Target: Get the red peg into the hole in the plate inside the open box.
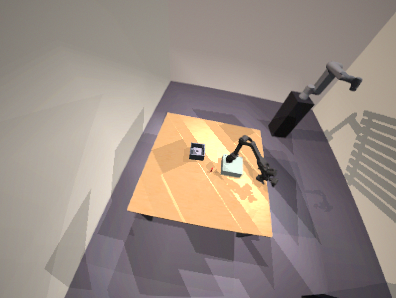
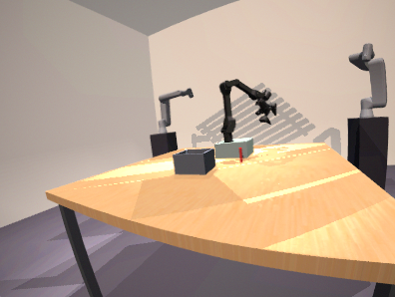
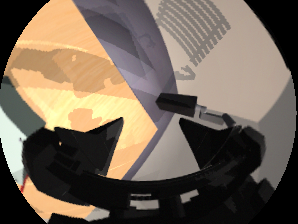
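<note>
The red peg stands upright on the table, beside the pale block under the arm. A bit of red shows at the lower left edge of the wrist view. The dark open box stands apart from the peg; the top view shows a light plate inside it, and its hole is too small to make out. My gripper is open and empty. It is raised high, out near the table's edge on the far side of the pale block from the box, well away from the peg.
The arm rises from the pale block on the wooden table. Grey arms on dark pedestals stand on the floor beyond the table.
</note>
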`<state>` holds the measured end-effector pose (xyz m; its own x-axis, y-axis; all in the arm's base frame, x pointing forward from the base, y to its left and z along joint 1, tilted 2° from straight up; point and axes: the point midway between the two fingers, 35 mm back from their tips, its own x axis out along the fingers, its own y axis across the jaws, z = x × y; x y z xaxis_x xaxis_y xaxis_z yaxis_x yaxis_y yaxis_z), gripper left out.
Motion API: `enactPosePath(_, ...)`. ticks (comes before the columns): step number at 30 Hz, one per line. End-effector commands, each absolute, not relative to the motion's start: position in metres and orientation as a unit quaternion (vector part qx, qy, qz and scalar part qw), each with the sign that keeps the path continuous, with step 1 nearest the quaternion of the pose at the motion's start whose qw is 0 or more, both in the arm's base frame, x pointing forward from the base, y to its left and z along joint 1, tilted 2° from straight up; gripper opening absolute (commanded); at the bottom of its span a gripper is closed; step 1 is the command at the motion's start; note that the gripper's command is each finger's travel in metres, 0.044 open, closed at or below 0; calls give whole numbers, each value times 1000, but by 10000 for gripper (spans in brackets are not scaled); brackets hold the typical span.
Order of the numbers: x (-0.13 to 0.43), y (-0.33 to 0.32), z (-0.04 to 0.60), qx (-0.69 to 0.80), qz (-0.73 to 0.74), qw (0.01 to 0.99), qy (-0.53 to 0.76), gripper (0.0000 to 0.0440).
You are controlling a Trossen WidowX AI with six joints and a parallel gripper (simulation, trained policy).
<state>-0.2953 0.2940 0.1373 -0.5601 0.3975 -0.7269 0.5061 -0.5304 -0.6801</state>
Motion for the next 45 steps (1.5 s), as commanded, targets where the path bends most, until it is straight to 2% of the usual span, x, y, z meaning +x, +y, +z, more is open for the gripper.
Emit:
enactPosePath(1, -279, 310, 147, 482, -751, -5, 450, 440)
enactPosePath(23, -145, 380, 191, 523, -785, -275, 186, 440)
enactPosePath(45, -1, 387, 231, 449, -715, -530, -78, 440)
